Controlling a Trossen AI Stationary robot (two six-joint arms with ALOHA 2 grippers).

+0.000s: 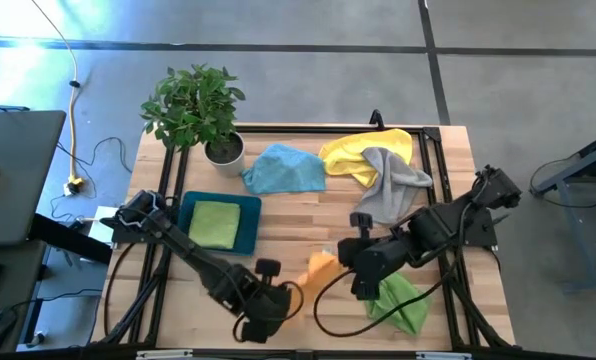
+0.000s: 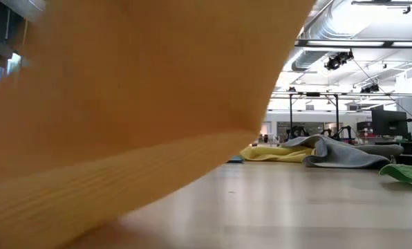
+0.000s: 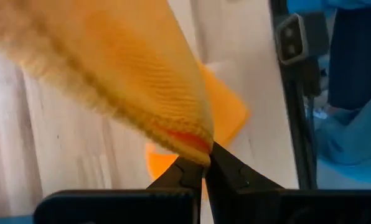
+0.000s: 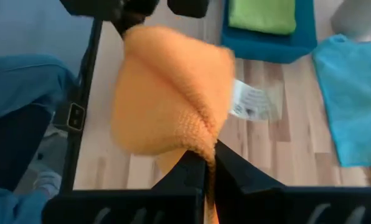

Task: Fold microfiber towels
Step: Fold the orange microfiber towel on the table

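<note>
An orange towel point(image 1: 318, 270) hangs stretched between two robot hands, lifted above the front part of a wooden desk point(image 1: 308, 215). Its long axis runs side to side across the desk, from the left hand point(image 1: 296, 297) near the front edge up to the right hand point(image 1: 340, 258) nearer the middle. Each hand is pressed together on one corner of the orange cloth: in the left wrist view the dark fingertips point(image 3: 204, 177) pinch a fuzzy ribbed edge, and in the right wrist view the fingertips point(image 4: 209, 163) pinch a bunched corner, with a white care label point(image 4: 253, 102) showing beside the fold. The cloth looks soft and thick, sagging into a rounded pouch between the two grips. From desk height it fills most of the picture as a blurred orange sheet.

Behind it, a folded lime green towel point(image 1: 215, 223) lies flat in a dark teal tray point(image 1: 249, 228) on the left. A light blue towel point(image 1: 284, 168) lies crumpled at the back middle, beside a potted plant point(image 1: 196, 110). A yellow towel point(image 1: 363, 152) and a grey towel point(image 1: 388, 185) overlap at the back right. Another lime green towel point(image 1: 402, 302) lies rumpled at the front right.
</note>
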